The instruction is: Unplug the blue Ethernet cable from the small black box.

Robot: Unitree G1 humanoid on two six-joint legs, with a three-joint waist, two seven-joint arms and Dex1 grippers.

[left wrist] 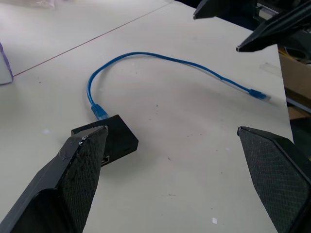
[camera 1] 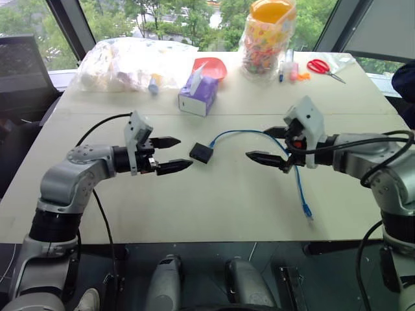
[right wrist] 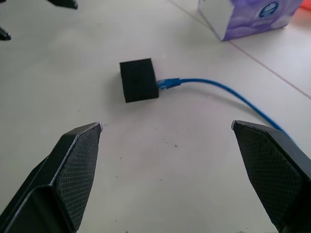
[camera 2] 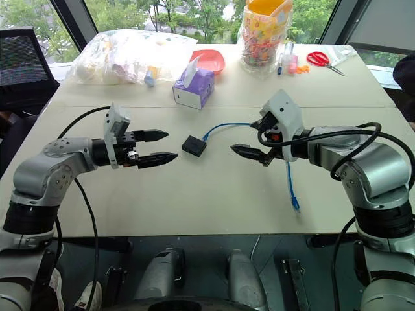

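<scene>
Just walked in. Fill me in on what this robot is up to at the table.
It is set to unplug the blue Ethernet cable from the small black box, and that is not yet done: the plug sits in the box, which lies on the table between the arms. The left gripper and the right gripper hover open on either side of it, holding nothing. The cable's free end lies on the table by the right arm.

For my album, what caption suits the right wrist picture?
Open right gripper hovers to the right of the small black box, blue Ethernet cable plugged in.
</scene>
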